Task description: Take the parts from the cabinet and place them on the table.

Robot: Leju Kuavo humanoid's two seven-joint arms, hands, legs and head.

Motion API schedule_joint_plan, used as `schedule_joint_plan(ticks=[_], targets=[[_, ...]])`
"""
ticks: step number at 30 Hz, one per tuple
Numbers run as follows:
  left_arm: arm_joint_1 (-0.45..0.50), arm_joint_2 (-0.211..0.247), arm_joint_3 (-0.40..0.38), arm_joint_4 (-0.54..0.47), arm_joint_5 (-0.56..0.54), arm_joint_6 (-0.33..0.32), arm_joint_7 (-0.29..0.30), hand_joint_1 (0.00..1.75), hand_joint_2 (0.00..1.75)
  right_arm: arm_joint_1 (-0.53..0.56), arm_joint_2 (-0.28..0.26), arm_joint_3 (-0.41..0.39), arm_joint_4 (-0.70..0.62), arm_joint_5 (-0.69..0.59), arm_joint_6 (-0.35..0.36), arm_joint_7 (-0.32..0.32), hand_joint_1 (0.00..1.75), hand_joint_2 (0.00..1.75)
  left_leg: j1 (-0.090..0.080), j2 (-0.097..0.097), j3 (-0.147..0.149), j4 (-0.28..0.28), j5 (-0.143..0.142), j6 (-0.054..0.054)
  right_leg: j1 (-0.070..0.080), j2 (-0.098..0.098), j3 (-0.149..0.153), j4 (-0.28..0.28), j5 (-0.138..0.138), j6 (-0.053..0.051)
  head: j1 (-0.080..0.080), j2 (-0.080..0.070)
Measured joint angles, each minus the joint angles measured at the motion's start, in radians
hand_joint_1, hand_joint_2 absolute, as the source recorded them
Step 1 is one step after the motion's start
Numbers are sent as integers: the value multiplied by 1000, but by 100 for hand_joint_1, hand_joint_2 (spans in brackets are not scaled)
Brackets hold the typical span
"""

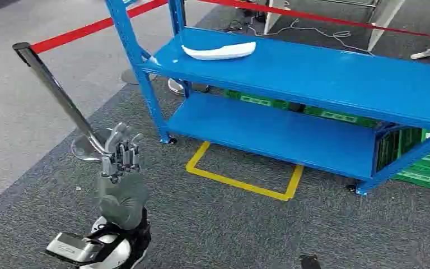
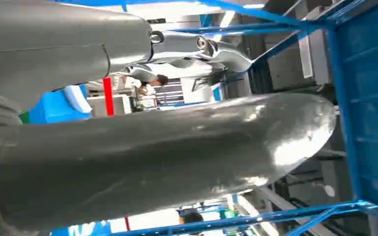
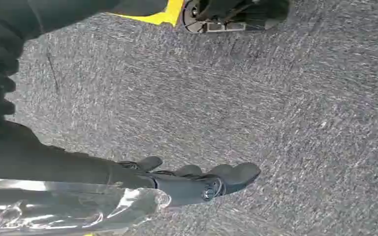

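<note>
A: Head view first. How many of each thing?

B: One blue cabinet (image 1: 291,73) with two shelves, and one white part (image 1: 219,51) on the top shelf, near its left end. One stanchion post (image 1: 56,89) with a red belt (image 1: 89,27), one yellow tape outline (image 1: 245,179) on the grey carpet (image 1: 213,224), and green crates (image 1: 425,162) stacked behind and to the right of the cabinet.

A: What does the part look like?

B: Long, flat and smooth, slightly curved, lying on its side, with nothing touching it.

A: And the hand?

B: The left hand (image 1: 121,150) is raised in front of the cabinet, well apart from the part, fingers upright and close together, holding nothing.

A: Left wrist view?

B: The thick grey thumb (image 2: 177,152) crosses the picture, a silver finger (image 2: 197,49) beyond it, with a gap between them and nothing in it. Blue cabinet frame (image 2: 344,123) stands behind.

A: Right wrist view?

B: The right hand (image 3: 197,179) hangs over the carpet (image 3: 275,98), dark fingers extended side by side, empty.
</note>
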Motion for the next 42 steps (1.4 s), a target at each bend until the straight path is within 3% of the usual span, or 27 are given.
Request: schedule_joint_plan(ticks=[2,3,4,5,6,9,10,12,13,14,16,18,19,21,24,25,28,29,30,31,33,34,35,38,40,41,42], targets=[[1,-1,3,4,3,-5,0,0,0,-2,0,-1,0,0,2,-2,0,175,14,-2,0,21,-15,-21,-12,0,75,-155,88,16,0,0],[1,-2,5,6,3,-6,0,0,0,-2,0,-1,0,1,3,-2,0,175,18,-2,-3,40,-28,-35,-17,4,106,-217,92,31,2,0],[0,-3,8,7,5,-6,0,0,0,-3,11,0,2,1,7,-3,0,175,14,-3,-13,56,-39,-49,-12,22,107,-205,78,19,14,0],[2,-6,9,7,5,-7,0,0,0,-5,9,-1,1,1,7,-3,0,175,11,-4,-17,63,-40,-50,-13,22,100,-193,73,-14,9,0],[3,-6,9,8,5,-7,0,0,0,-2,7,-2,1,0,6,-3,0,175,11,-4,-17,61,-38,-51,-12,21,95,-188,72,-23,-2,0],[3,-8,10,12,7,-10,0,0,0,-2,7,-3,1,3,7,3,0,175,15,4,-19,70,-49,-56,-5,21,90,-181,70,-50,-9,0],[3,-9,11,13,14,-16,0,0,0,-2,7,-4,1,5,7,9,0,175,12,9,-44,120,-83,-51,-4,20,91,-183,70,-56,-14,0],[4,-11,11,17,36,-32,0,0,0,-3,7,-5,1,8,8,20,0,175,4,10,-134,294,-162,-45,1,14,90,-184,69,-61,-14,0],[6,-10,13,19,47,-42,0,0,0,-2,7,-6,1,8,9,24,0,175,0,10,-171,365,-185,-41,4,12,90,-184,68,-63,-14,0],[8,-11,15,23,59,-53,0,0,0,-1,7,-7,1,8,11,26,0,175,-4,10,-193,399,-185,-34,8,11,90,-184,67,-65,-14,0],[10,-12,20,30,89,-77,0,0,0,-2,7,-8,1,7,16,22,0,175,-14,9,-170,336,-121,-15,14,12,94,-184,66,-67,-15,0],[9,-19,26,35,114,-106,0,0,0,-4,7,-10,1,8,21,17,0,175,-27,10,-96,177,-35,10,16,13,98,-184,65,-66,-15,0],[8,-19,28,37,121,-116,0,0,0,-4,9,-10,1,10,19,17,0,175,-36,11,-73,125,-29,18,21,13,96,-183,63,-63,-14,0],[9,-25,34,45,132,-132,0,0,0,-3,8,-11,1,17,10,24,0,175,-34,11,-69,102,-38,2,24,11,91,-185,62,-54,-13,0],[10,-29,44,54,141,-143,0,0,0,-5,8,-11,1,18,2,42,0,175,-28,8,-62,89,-31,14,20,8,92,-192,59,-36,-15,0],[8,-30,47,56,141,-147,0,0,0,-5,8,-11,1,18,0,43,0,175,-28,9,-59,89,-31,17,21,8,84,-163,37,-33,-10,0],[10,-31,53,67,144,-149,0,0,0,-3,8,-11,1,18,-1,51,0,175,-31,9,-58,89,-34,25,23,8,-19,59,-69,-27,-3,0],[11,-32,56,71,144,-150,0,0,0,-2,8,-12,1,18,0,53,0,175,-33,9,-58,89,-34,26,23,9,-41,103,-76,-26,-3,0],[11,-33,58,75,145,-151,0,0,0,-1,8,-13,1,16,0,56,0,175,-34,8,-56,89,-35,27,24,8,-41,96,-58,-27,-3,0],[11,-33,60,77,147,-151,0,0,0,-2,8,-14,1,16,0,59,0,175,-34,6,-53,89,-36,27,24,8,-17,44,-20,-29,-3,0],[11,-34,60,81,147,-151,0,0,0,-3,8,-16,1,16,0,59,0,175,-34,4,-45,90,-41,23,24,8,71,-132,68,-34,-3,0],[11,-34,61,83,147,-151,0,0,0,-4,8,-17,1,16,0,59,0,175,-35,4,-44,91,-43,19,24,9,96,-185,68,-37,-3,0],[11,-34,63,84,147,-152,0,0,0,-6,8,-17,1,16,0,60,0,175,-42,3,-49,98,-45,14,25,11,105,-198,66,-43,-3,0],[11,-34,66,87,147,-153,0,0,0,-2,8,-19,1,16,0,62,0,175,-38,3,-46,89,-39,1,30,13,102,-198,70,-56,-6,0],[10,-34,68,87,147,-153,0,0,0,-5,9,-22,1,16,0,63,0,175,-38,6,-54,109,-61,-14,22,11,106,-206,75,-67,-10,0],[10,-34,68,88,147,-154,0,0,0,-6,9,-23,1,16,0,63,0,0,-36,7,-79,161,-94,-20,20,10,106,-206,75,-72,-15,0],[10,-34,69,88,147,-156,0,0,0,-6,9,-24,1,16,0,63,0,0,-34,7,-115,236,-132,-25,20,9,106,-206,74,-73,-15,0]])
